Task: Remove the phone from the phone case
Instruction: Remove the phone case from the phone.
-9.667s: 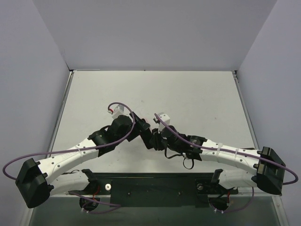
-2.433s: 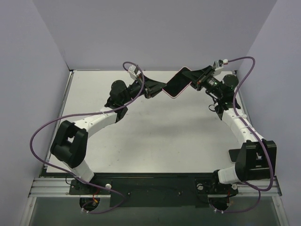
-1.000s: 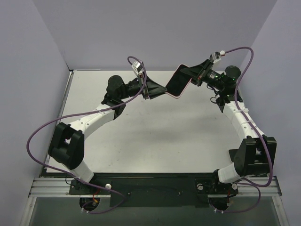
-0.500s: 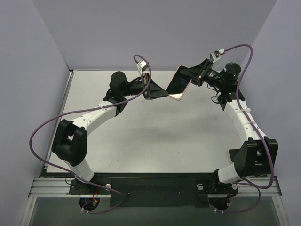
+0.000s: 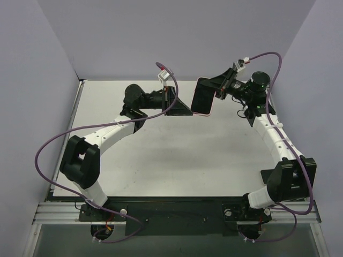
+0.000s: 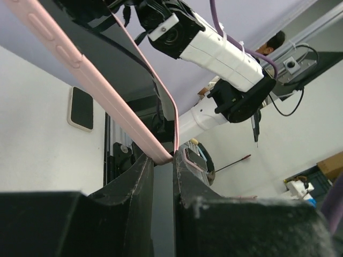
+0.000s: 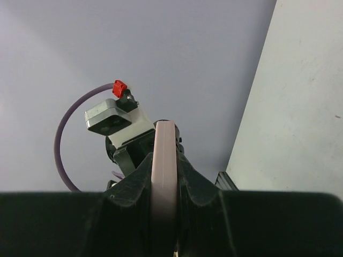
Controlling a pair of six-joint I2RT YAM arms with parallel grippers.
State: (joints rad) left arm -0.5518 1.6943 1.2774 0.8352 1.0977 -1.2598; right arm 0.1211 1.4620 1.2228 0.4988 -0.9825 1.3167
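- Pink soft-edged phone case [image 6: 107, 99], black glass phone [image 5: 202, 96] seated inside, hangs over the white tabletop [image 5: 177, 155], between both arms.
- Right pincer [image 7: 164, 160] clenched on its edge; left pincer [image 6: 172, 158] nips one corner.
- Risk: that thin corner hold may slip, leaving only the right pincer's hold.

Rolls the left gripper [image 5: 187, 111] further over than a second ago, wrist camera swung rightward and higher. Turns the phone [image 5: 202, 95] in its pink case [image 6: 107, 103] from a diagonal slant to nearly upright and square-on overhead. Shifts the right gripper [image 5: 214, 89] slightly leftward, both now far from the first low mid-table huddle.
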